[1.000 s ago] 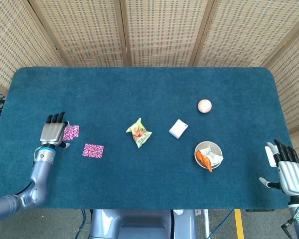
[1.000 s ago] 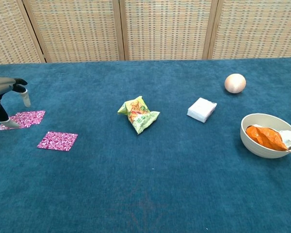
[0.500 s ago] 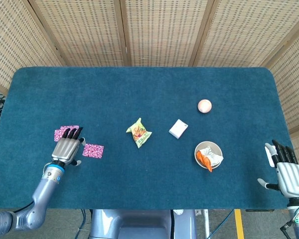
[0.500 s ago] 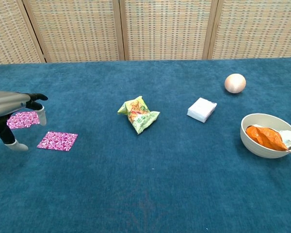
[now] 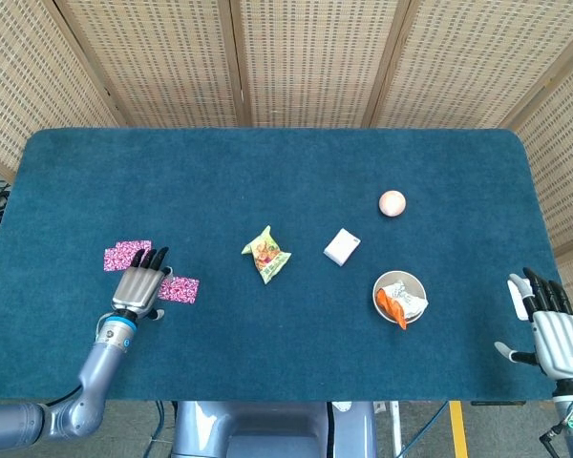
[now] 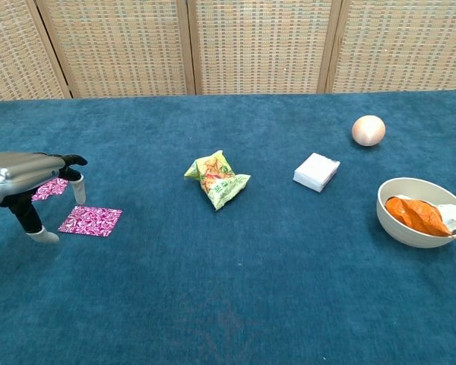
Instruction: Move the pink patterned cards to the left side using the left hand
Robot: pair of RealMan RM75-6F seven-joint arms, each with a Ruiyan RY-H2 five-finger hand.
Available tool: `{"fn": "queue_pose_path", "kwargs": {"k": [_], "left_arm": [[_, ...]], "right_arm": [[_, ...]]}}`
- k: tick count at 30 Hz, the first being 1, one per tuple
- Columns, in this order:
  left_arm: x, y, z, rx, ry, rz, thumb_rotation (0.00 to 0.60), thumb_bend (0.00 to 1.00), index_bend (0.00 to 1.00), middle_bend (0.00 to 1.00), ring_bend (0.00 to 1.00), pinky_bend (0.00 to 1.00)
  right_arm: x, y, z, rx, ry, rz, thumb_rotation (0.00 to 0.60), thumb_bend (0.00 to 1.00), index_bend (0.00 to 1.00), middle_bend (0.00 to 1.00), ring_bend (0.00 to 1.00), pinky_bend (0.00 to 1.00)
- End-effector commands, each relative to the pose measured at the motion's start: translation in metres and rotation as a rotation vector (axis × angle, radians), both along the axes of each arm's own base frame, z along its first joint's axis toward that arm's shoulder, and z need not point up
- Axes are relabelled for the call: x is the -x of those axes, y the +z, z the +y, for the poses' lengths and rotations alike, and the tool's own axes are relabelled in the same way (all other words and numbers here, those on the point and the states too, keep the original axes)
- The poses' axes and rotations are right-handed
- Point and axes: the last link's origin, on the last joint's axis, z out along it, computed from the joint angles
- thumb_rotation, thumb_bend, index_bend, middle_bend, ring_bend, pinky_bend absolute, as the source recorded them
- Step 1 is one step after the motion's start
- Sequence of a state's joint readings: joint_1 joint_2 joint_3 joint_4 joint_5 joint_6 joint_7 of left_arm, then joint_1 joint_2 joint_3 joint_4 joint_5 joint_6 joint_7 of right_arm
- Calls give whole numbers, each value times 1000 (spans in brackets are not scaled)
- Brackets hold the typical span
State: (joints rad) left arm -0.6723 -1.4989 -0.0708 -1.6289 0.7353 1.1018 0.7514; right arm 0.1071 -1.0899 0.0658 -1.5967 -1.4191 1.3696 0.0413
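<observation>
Three pink patterned cards lie flat on the blue table at the left. Two overlap farther left and back; the other card (image 5: 180,288) (image 6: 91,220) lies nearer the front. My left hand (image 5: 140,284) (image 6: 32,176) hovers palm down between them, fingers spread and pointing away, its right edge over the nearer card's left end. It holds nothing. My right hand (image 5: 552,324) hovers open at the table's right front corner, far from the cards, seen only in the head view.
A yellow-green snack bag (image 5: 266,254) (image 6: 216,179) lies mid-table. A white box (image 5: 342,246) (image 6: 316,171), a peach ball (image 5: 392,202) (image 6: 368,130) and a bowl (image 5: 413,282) (image 6: 399,222) with an orange packet sit to the right.
My left hand has left the farther cards, uncovering them, and moved right and toward the front, ending beside the nearer card. The right hand has stayed put.
</observation>
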Motion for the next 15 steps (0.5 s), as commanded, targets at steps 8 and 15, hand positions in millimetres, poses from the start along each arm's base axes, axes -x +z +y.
{"fn": "queue_pose_path", "kwargs": {"k": [8,15], "left_arm": [[-2,-6,8,-21,17,3,600,164,346,0,0,0],[-4,-7,10,-31,10,7,600,161,338,0,0,0]], "right_arm": [[0,0,0,-3,0,-1,600,131,0,0,0,0],[0,0,-1,-1,1,-1,600,131,0,0,0,0]]}}
